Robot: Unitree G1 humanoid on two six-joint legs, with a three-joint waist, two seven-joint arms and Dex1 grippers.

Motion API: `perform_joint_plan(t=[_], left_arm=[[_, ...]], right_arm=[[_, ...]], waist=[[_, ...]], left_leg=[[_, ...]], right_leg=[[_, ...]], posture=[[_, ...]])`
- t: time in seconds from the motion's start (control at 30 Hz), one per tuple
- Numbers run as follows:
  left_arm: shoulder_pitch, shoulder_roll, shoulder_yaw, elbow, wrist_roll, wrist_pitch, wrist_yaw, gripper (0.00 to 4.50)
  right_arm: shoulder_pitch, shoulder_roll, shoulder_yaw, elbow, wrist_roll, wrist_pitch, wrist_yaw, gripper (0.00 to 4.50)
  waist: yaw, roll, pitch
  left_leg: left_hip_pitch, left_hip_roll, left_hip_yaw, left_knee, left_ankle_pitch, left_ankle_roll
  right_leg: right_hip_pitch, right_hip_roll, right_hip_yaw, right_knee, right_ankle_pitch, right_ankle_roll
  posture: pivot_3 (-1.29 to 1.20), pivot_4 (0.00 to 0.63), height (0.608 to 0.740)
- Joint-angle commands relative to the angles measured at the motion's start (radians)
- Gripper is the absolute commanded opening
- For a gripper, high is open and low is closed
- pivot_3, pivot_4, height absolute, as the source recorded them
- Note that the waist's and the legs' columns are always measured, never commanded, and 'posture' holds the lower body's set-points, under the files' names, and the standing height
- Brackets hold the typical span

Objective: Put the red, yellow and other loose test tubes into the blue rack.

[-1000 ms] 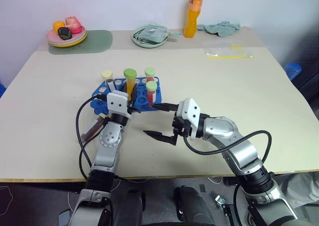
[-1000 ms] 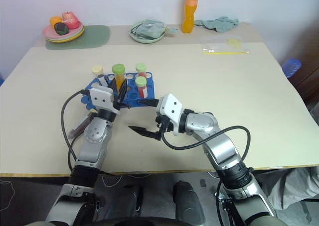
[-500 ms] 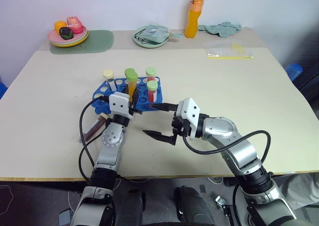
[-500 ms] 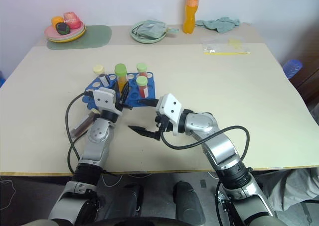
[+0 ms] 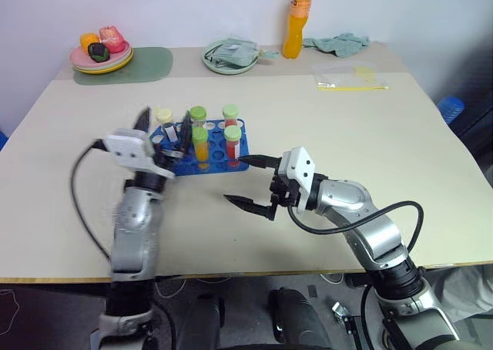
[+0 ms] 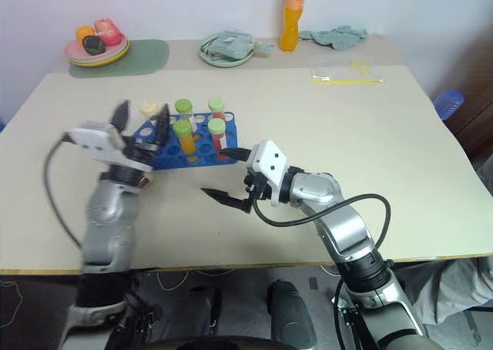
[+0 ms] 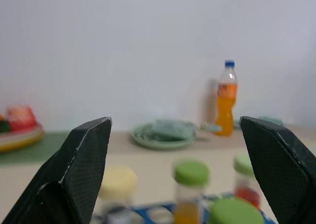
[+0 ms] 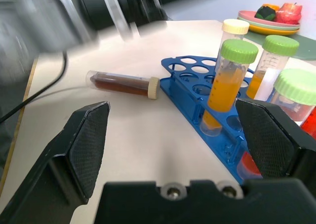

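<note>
Beside the blue rack lies the maroon tube; both grippers' fingers gape empty, so grasp it mid-body, then upright it.

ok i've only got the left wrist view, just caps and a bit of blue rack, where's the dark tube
observer: the dark maroon clear plastic tube with the cream cap lies on its side on the beige table, beside the bright blue plastic rack, not in it.
operator: which end faces the rack
observer: the cream cap end, close to the rack's corner.
operator: right gripper busy
observer: no, the right gripper is open and empty, hovering by the rack's near side.
</note>
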Motion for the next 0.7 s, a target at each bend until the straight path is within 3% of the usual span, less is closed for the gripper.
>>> perform_joint_plan(t=[0.03, 0.1, 0.2, 0.3, 0.33, 0.47, 0.7], left_arm=[[0.002, 0.193, 0.188, -0.147, -0.316, 0.395, 0.044, 4.38], [0.006, 0.353, 0.285, -0.172, -0.441, 0.659, 0.098, 4.38], [0.015, 0.582, 0.317, -0.16, -0.508, 0.976, 0.106, 4.38], [-0.034, 0.732, 0.291, -0.063, -0.718, 1.275, -0.011, 4.38], [-0.078, 0.789, 0.22, -0.022, -0.729, 1.37, -0.053, 4.38], [-0.31, 0.844, -0.069, 0.121, -0.666, 1.523, -0.138, 4.38], [-0.528, 0.848, -0.454, 0.29, -0.448, 1.467, -0.278, 4.38]], right_arm=[[-0.014, -0.003, -0.025, -0.002, 0.016, -0.019, 0.011, 4.5], [-0.02, -0.005, -0.027, 0.011, 0.015, -0.025, 0.018, 4.5], [-0.029, -0.004, -0.024, 0.03, 0.012, -0.032, 0.031, 4.5], [-0.041, 0.003, -0.016, 0.051, 0.008, -0.042, 0.043, 4.5], [-0.046, 0.006, -0.012, 0.059, 0.005, -0.048, 0.048, 4.5], [-0.065, 0.019, 0.005, 0.086, -0.005, -0.069, 0.063, 4.5], [-0.048, 0.011, 0.005, 0.065, -0.018, -0.072, 0.048, 4.5]], waist=[[-0.002, -0.001, 0.0], [-0.007, 0.0, 0.001], [-0.013, 0.0, 0.001], [-0.013, 0.0, 0.001], [-0.012, 0.0, 0.001], [-0.019, 0.0, 0.001], [-0.032, 0.0, 0.001]], left_leg=[[0.0, 0.0, 0.0, 0.0, 0.0, 0.0], [0.001, 0.0, -0.001, 0.0, 0.0, 0.0], [0.001, 0.0, -0.001, 0.0, 0.0, 0.0], [0.001, 0.0, -0.001, 0.0, 0.0, 0.0], [0.001, 0.0, -0.001, 0.0, 0.0, 0.0], [0.002, 0.0, -0.001, -0.001, 0.0, 0.0], [0.001, 0.0, 0.0, -0.003, 0.0, 0.0]], right_leg=[[0.0, 0.0, 0.0, 0.0, 0.0, 0.0], [0.0, 0.001, 0.0, 0.001, 0.0, 0.0], [0.0, 0.001, -0.001, 0.002, 0.0, 0.0], [0.001, 0.001, -0.001, 0.001, 0.0, 0.0], [0.001, 0.001, -0.001, 0.001, 0.0, 0.0], [0.001, 0.001, -0.002, 0.002, 0.0, 0.0], [-0.002, 0.001, 0.0, 0.002, 0.0, 0.0]], posture=[[0.0, 0.15, 0.74], [0.0, 0.15, 0.74], [0.0, 0.15, 0.74], [0.0, 0.15, 0.74], [0.0, 0.15, 0.74], [0.0, 0.15, 0.74], [0.0, 0.15, 0.74]])
